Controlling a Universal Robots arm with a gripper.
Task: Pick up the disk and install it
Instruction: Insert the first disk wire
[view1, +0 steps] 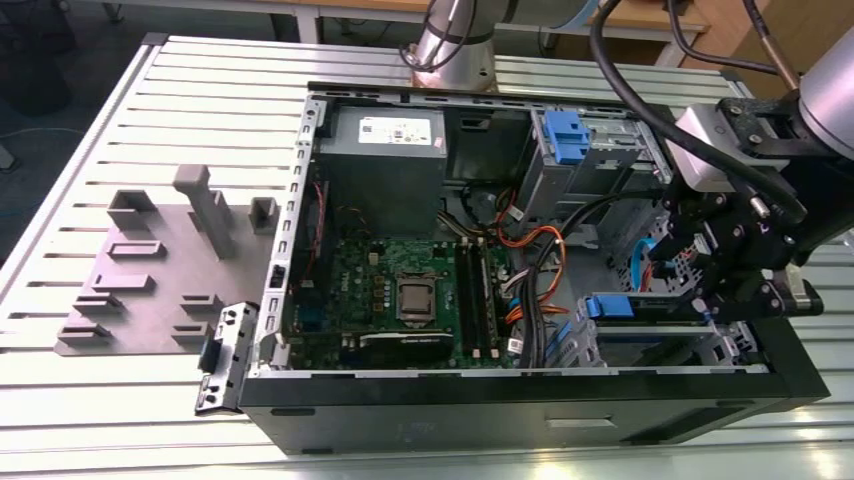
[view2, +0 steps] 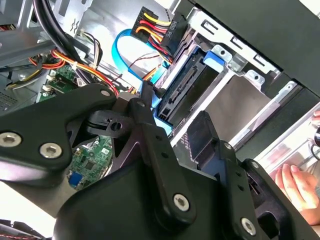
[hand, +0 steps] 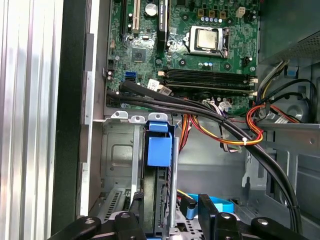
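While my tool (view1: 705, 300) hangs at the computer case (view1: 534, 385) on the desk (view1: 120, 140) in the exterior view, the disk (view1: 627, 307) sits in its drive cage (view1: 627, 345). In the second wrist view the tool's fingers (view2: 150, 135) stand apart around the disk's edge (nothing clamped, I judge). In the first wrist view cables (hand: 235, 135) run near; a tilted push could jam the disk or catch them.

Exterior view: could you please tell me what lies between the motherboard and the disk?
In the exterior view, a bundle of orange, black and grey cables runs between the motherboard and the disk.
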